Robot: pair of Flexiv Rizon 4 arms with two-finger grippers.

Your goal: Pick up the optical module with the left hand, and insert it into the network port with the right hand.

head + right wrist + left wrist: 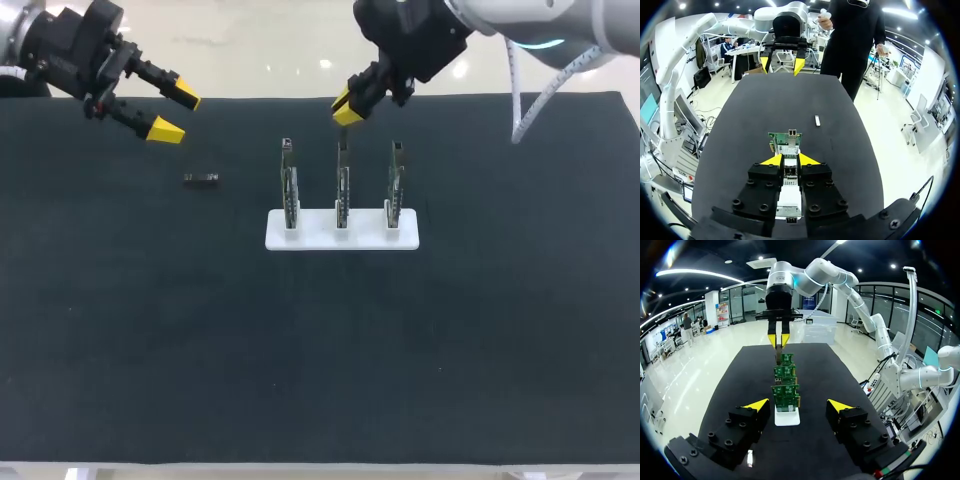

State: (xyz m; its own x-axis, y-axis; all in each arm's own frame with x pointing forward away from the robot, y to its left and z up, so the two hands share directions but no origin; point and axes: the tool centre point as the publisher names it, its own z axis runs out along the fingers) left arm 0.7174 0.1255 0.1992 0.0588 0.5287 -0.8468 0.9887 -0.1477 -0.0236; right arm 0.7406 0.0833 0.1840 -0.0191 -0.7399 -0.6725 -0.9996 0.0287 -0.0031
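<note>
A white base holds three upright green circuit boards with network ports on top. My right gripper hangs just over the middle board, shut on a slim metal optical module that points down at that board. From the left wrist view the module hangs under the right gripper's yellow fingertips. A second small dark module lies flat on the mat, left of the boards. My left gripper hovers open and empty at the far left, above and behind that module.
A black mat covers the table. The row of boards stands ahead of the left gripper, in line with it. The loose module lies beyond the boards as the right wrist sees it.
</note>
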